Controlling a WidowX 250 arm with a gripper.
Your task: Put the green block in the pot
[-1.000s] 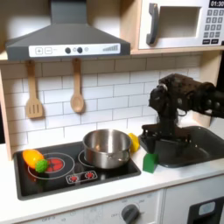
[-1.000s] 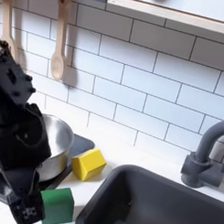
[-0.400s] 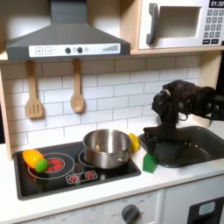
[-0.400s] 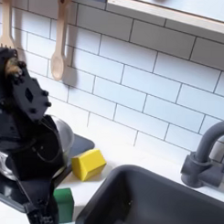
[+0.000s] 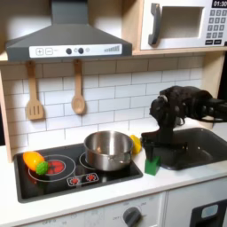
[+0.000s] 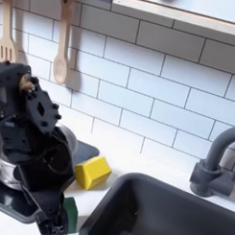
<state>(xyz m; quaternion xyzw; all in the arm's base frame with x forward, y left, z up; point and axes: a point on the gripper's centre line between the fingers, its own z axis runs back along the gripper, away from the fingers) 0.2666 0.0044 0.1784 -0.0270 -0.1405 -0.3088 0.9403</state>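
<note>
**Arm lowered onto green block; grasp not yet made**

Since the earlier frames the arm had swung down and forward, bringing the gripper (image 5: pixel 151 152) from above the counter to the green block (image 5: pixel 152 165), right of centre in the first exterior view. In the second exterior view the same movement had carried the gripper (image 6: pixel 53 215) to the lower left corner, where it covered most of the green block (image 6: pixel 70 213); only a strip of green showed at its right side.

The block stood on the white counter (image 5: pixel 177 182), just beside the right edge of the black stovetop (image 5: pixel 62 173) and near the left rim of the dark sink (image 5: pixel 199 146). The pot (image 5: pixel 107 150) sat on the stovetop's right burner, left of the block and apart from it, and looked empty from this angle. A yellow toy piece (image 6: pixel 92 171) lay on the counter between pot and sink. An orange toy with a green ball (image 5: pixel 35 162) rested on the left burner.

The fingers were apart, not closed on the block.

Judgement: the step in hand was the pick, at or near contact. The block had not been lifted. The next move called for a firm close on the block, a lift clear of the pot's wall, a short traverse toward the left of the first exterior view, and release over the pot's opening.
</note>
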